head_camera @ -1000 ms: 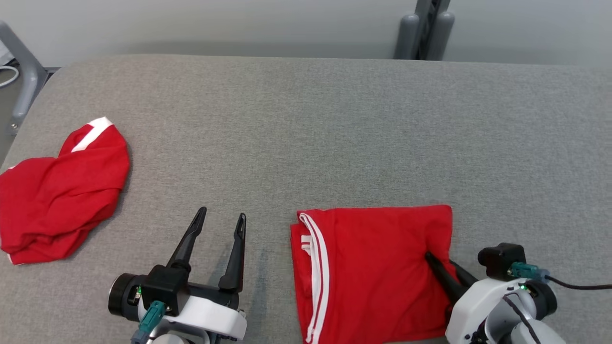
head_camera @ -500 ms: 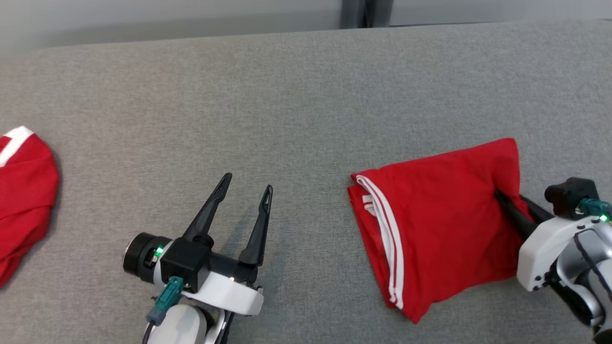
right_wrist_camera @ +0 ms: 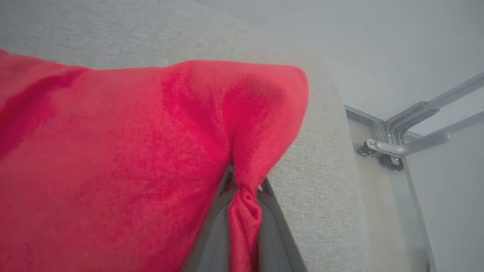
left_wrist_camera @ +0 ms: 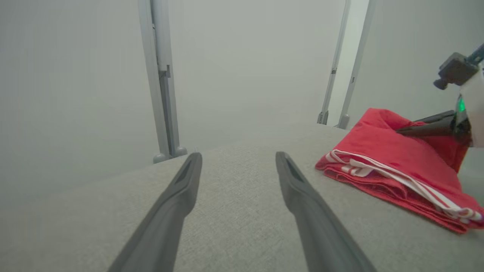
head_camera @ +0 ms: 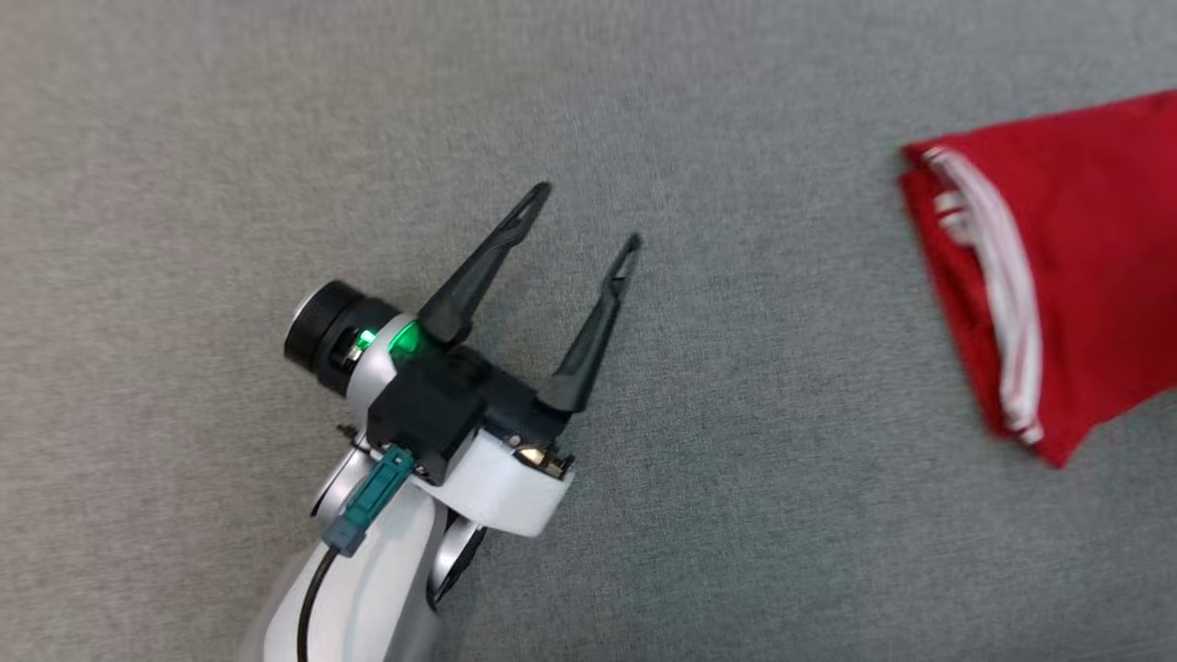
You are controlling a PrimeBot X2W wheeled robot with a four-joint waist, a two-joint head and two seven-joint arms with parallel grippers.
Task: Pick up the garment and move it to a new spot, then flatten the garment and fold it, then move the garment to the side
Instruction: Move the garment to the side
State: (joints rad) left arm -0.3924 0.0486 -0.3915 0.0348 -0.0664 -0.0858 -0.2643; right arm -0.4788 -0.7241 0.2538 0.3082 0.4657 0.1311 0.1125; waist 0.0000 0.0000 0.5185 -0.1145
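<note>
The garment (head_camera: pixel 1076 276) is red with white stripes and lies folded on the grey surface at the right edge of the head view. In the right wrist view my right gripper (right_wrist_camera: pixel 245 185) is shut on a bunched corner of the garment (right_wrist_camera: pixel 151 151). The left wrist view shows the garment (left_wrist_camera: pixel 382 162) at the right, with the right gripper (left_wrist_camera: pixel 401 130) pinching its raised far corner. My left gripper (head_camera: pixel 588 216) stands open over bare fabric well to the garment's left, nothing between its fingers (left_wrist_camera: pixel 181 196).
The grey padded table (head_camera: pixel 276 138) spreads around the left gripper. Its edge (right_wrist_camera: pixel 351 151) runs close to the right of the held corner, with a metal frame and casters (right_wrist_camera: pixel 389 151) beyond. Metal posts (left_wrist_camera: pixel 160 75) stand behind the table's far edge.
The head camera has swung, so the whole picture shifted. The right gripper has drawn the garment rightwards, farther from the left gripper, whose jaws have stayed open.
</note>
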